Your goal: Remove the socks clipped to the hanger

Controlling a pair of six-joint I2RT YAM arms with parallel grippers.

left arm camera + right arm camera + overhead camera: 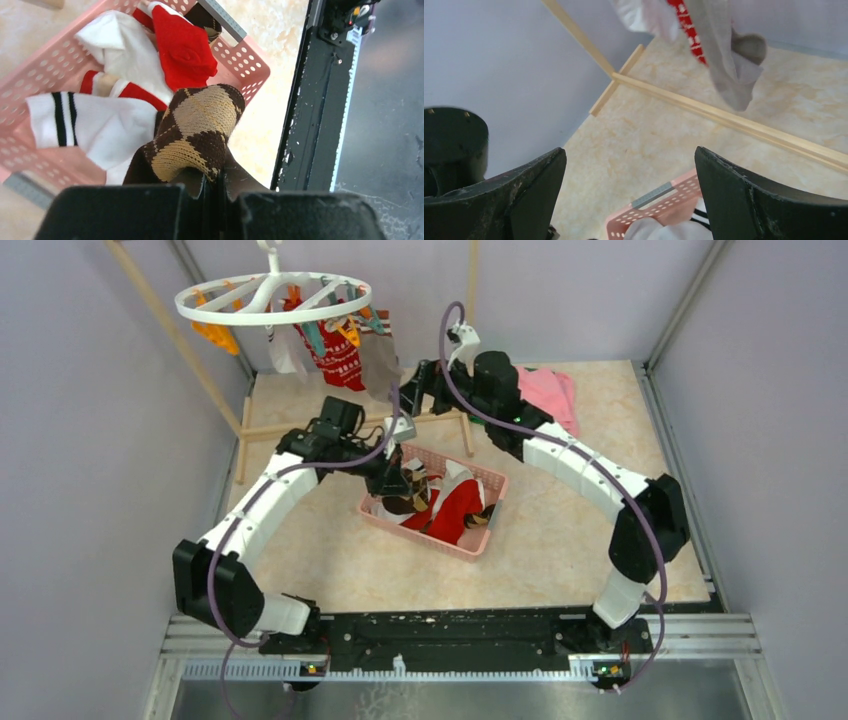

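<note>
The white oval hanger [270,300] hangs at the back left with orange and teal clips. A red patterned sock [338,355], a white/grey sock [288,352] and a grey sock [380,365] with a red-striped top hang from it. My left gripper [393,483] is over the pink basket [490,515], shut on the brown argyle sock [197,130], which hangs down from the pinch [220,180]. My right gripper [412,385] is open and empty [630,150], below and just right of the grey sock [729,65]. The red sock [686,25] shows behind the grey one.
The basket [240,55] holds a red sock [182,47], a white black-striped sock [95,125] and others. The wooden rack's base bar [724,117] lies on the table under the hanger. A folded pink cloth [550,390] lies at the back right. Walls enclose three sides.
</note>
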